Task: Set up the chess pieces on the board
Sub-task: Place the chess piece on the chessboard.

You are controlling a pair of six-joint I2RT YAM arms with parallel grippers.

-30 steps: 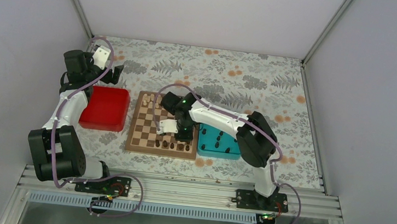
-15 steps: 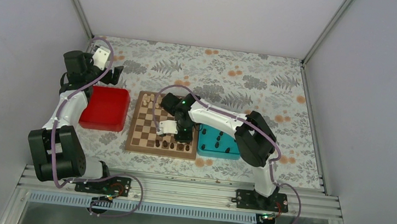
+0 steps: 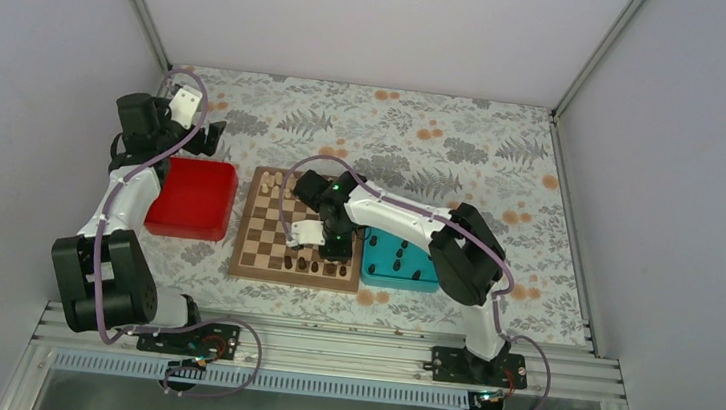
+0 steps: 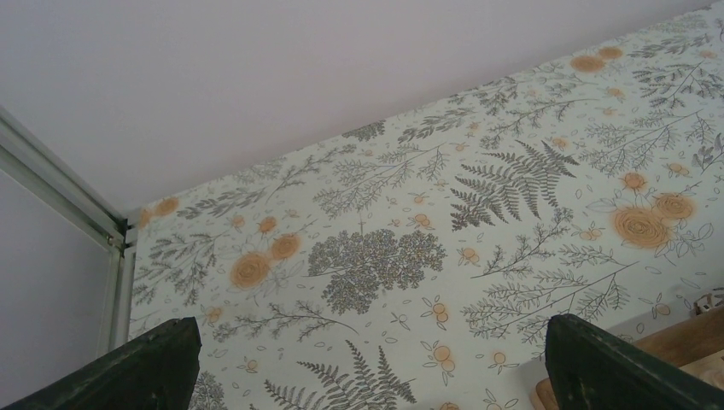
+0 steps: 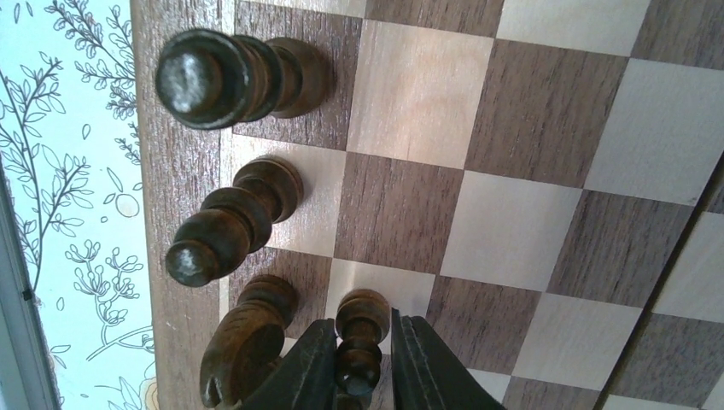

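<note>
The board [image 3: 276, 227] lies mid-table, with several dark chess pieces [image 3: 318, 266] standing along its near row. My right gripper [image 3: 332, 252] hangs low over that row. In the right wrist view a dark pawn [image 5: 359, 367] stands on a light square between the fingers of my right gripper [image 5: 363, 318]. The jaws are slightly parted, with a thin gap beside the pawn's head. A knight [image 5: 243, 342], a bishop [image 5: 226, 226] and a taller piece [image 5: 213, 77] stand along the edge. My left gripper [image 3: 207, 135] is held wide open, empty, over the far-left cloth [image 4: 371, 376].
A teal tray [image 3: 425, 271] right of the board holds several dark pieces. A red tray [image 3: 194, 199] sits at the board's left. Cream pieces [image 3: 271, 184] stand at the board's far-left corner. A corner of the board [image 4: 683, 342] shows in the left wrist view.
My right wrist has stayed over the board's near row. The left arm has not moved.
</note>
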